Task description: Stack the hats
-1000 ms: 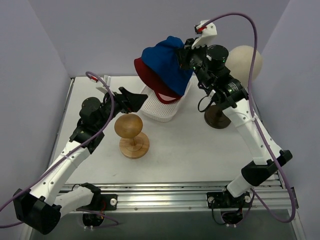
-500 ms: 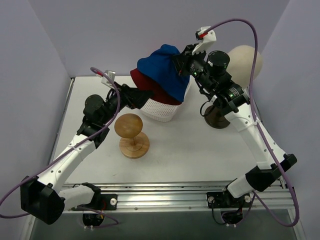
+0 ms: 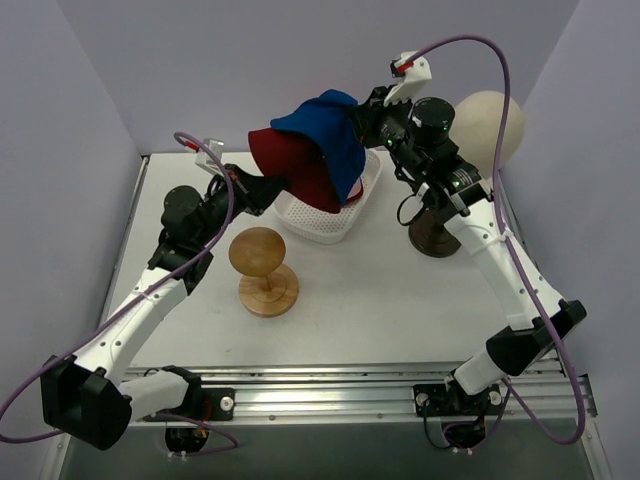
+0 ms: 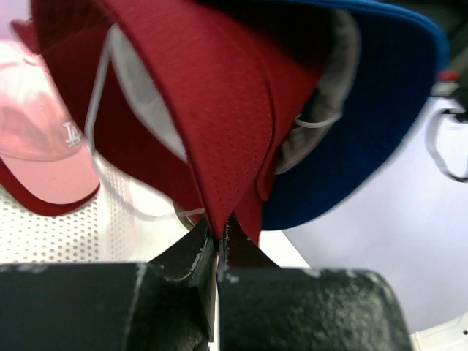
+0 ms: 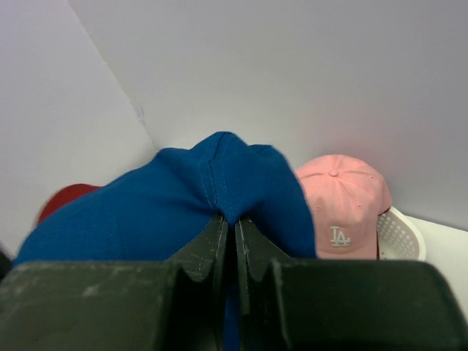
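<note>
now, the blue bucket hat [image 3: 325, 125] is draped over the dark red cap [image 3: 285, 160], and both are held in the air above the white perforated basket [image 3: 330, 228] at the back of the table. against the view one second ago, the pair has been carried to the left and tipped, so more of the red crown is exposed on the left side. the left gripper [image 4: 219, 230], which then hung apart from the hats beside the basket, has been brought up and closed. its jaws are pressed together on a fold of red fabric at the cap's lower edge. the right gripper [image 5: 232, 223] is pinched nearly shut on a ridge of blue fabric at the crown. whether red cloth is caught there too cannot be told.

judgement: two hats are already nested and are now under two-handed control. the pink cap [image 5: 340, 205] is not yet in the stack.

appearance: the red cap shows a fine mesh-like weave, with pale lining and a white cord inside. the blue hat is smooth, with a stitched seam. the pink cap, with a white "la" logo and top button, is seen just behind the lifted hats and appears to rest in the basket. from above it is mostly hidden.

surroundings: a cream mannequin head [image 3: 490, 125] stands to the right, and a wooden stand [image 3: 262, 270] in front of the basket.
</note>
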### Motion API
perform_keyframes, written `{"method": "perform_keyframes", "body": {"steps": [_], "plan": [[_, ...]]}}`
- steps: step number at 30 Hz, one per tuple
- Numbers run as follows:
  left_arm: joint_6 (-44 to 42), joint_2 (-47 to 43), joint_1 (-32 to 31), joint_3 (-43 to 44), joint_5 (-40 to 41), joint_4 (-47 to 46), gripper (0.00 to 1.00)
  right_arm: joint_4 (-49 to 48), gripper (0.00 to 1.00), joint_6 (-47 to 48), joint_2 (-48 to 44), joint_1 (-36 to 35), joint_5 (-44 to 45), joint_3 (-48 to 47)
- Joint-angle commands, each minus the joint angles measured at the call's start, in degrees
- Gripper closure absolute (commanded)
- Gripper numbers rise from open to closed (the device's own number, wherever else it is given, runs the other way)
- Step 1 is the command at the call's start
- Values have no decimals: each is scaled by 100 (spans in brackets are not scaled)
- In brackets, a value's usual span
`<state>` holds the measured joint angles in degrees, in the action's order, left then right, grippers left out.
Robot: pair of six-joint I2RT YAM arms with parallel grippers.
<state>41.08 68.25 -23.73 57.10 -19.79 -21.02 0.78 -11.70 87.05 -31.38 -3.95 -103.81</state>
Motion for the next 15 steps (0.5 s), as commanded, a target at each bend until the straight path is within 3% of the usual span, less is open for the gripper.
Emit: {"method": "perform_keyframes", "body": {"steps": [1,15], "plan": [[-126,-487,184,47,19,132,98,-464,100,-7,269,316,61,-201],[-250,-269,439,952,-569,889,97,-482,100,71,1560,633,139,-605]]}}
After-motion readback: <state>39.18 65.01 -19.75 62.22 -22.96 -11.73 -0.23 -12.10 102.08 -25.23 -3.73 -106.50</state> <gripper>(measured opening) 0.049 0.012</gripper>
